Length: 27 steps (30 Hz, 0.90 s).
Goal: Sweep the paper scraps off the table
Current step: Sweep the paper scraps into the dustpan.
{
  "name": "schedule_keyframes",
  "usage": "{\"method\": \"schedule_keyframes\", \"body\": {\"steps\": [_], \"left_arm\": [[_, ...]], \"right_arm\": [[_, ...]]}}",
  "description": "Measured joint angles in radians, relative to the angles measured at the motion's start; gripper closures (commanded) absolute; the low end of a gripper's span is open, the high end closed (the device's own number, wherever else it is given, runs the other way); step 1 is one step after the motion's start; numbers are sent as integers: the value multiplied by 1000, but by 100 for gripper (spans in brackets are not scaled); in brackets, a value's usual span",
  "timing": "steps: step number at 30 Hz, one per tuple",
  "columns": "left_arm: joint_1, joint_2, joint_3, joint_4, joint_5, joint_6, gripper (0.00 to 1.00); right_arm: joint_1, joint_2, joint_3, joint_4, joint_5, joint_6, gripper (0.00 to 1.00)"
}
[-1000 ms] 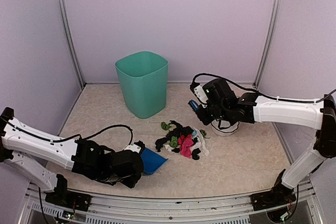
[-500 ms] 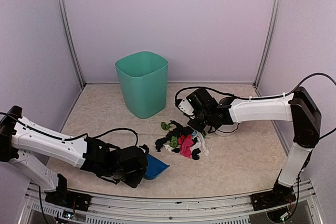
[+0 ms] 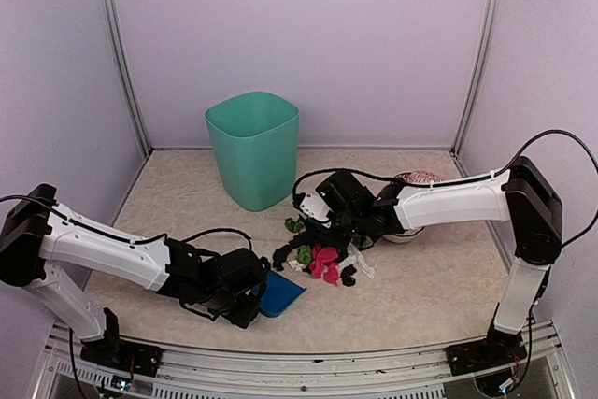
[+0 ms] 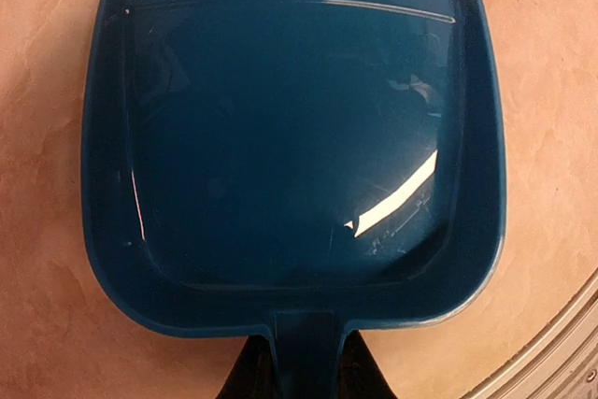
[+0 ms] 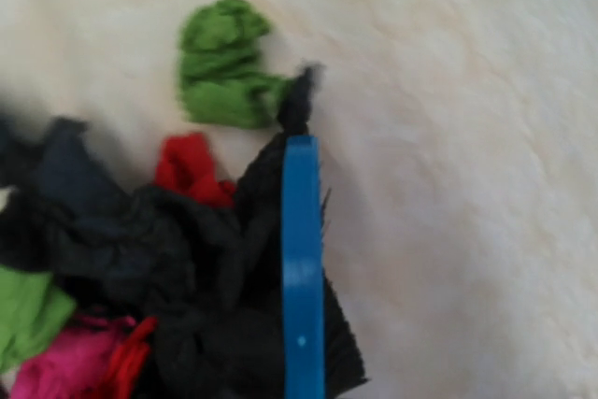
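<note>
Blue plastic showed in both wrist views. Over the last 1 s my right gripper [image 3: 338,217] had swung in from the right and come down at the far edge of the paper scraps [image 3: 322,254]. It carried the blue brush [image 5: 302,277] clamped in its grip, the black bristles pressed against the dark scraps directly beneath the hand. 1 green scrap [image 5: 220,63] lay just beyond the brush tip. My left gripper [image 4: 304,376], closed on the handle of the dustpan [image 4: 290,156], had lowered the pan to the table. The pan's tray was bare, and its open lip faced away from the hand toward the pile, near but not touching. The scraps had barely shifted on the table [image 3: 420,296]. I judged the sweep was only starting, with every scrap left to pull into the pan.
</note>
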Motion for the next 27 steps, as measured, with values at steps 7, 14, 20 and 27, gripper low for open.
{"method": "schedule_keyframes", "body": {"steps": [7,14,20,27], "left_arm": [[30,16,0,43,30,23,100],[37,31,-8,89,40,30,100],[37,42,-20,148,37,31,100],[37,48,-45,227,29,41,100]], "right_arm": [[60,0,6,0,-67,40,100],[120,-16,6,0,-129,73,100],[160,-62,-7,-13,-196,104,100],[167,-109,-28,-20,-234,150,100]]}}
